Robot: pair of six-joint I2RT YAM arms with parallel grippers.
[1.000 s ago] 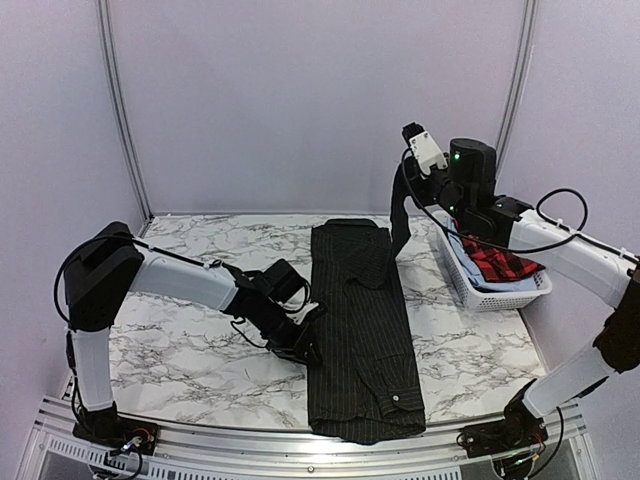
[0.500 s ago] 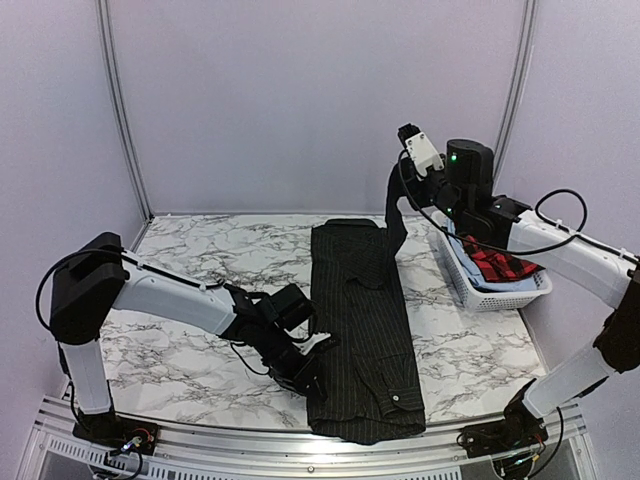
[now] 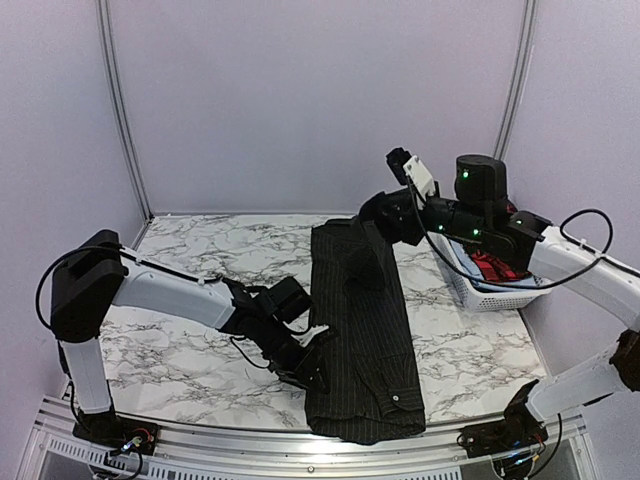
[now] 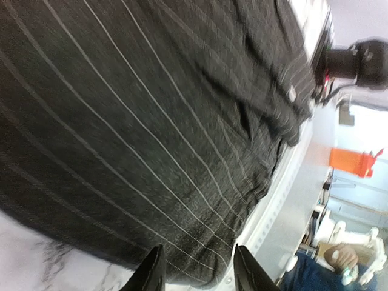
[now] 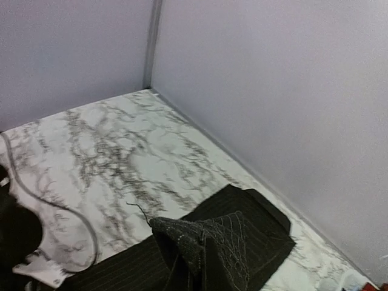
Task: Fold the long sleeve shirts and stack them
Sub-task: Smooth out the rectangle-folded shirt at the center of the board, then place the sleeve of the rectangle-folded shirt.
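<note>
Broadest first: a white, grey-veined marble-look tabletop (image 3: pixel 180 250), bearing everything else. Down its middle, laid flat as a long narrow strip from the far edge to the near rail, the black pinstriped button-up cloth shirt (image 3: pixel 365 340). Sides apparently turned in already, so judged partway through its fold.

At the table's right side, a white plastic lattice basket (image 3: pixel 462 280), holding the red-and-black checked cloth shirt (image 3: pixel 497 268). Parked there, by the look of it, awaiting its turn.

Over the strip's far end, the right gripper (image 3: pixel 388 215), seemingly clamped on a bunch of the black shirt, probably a sleeve, raised off the body. From the right wrist view, the same cloth (image 5: pixel 200 245) wadded at the bottom edge, above the flat part. Held so, presumably, to lay the sleeve along the strip rather than leave it trailing toward the basket.

At the strip's near left edge, the left gripper (image 3: pixel 312 360), fingers (image 4: pixel 153 273) apart, tips right at the hem, gripping nothing. Placed there, likely, to take the hem or steady the strip.

Worth watching for: pulling the strip askew while laying the sleeve.
</note>
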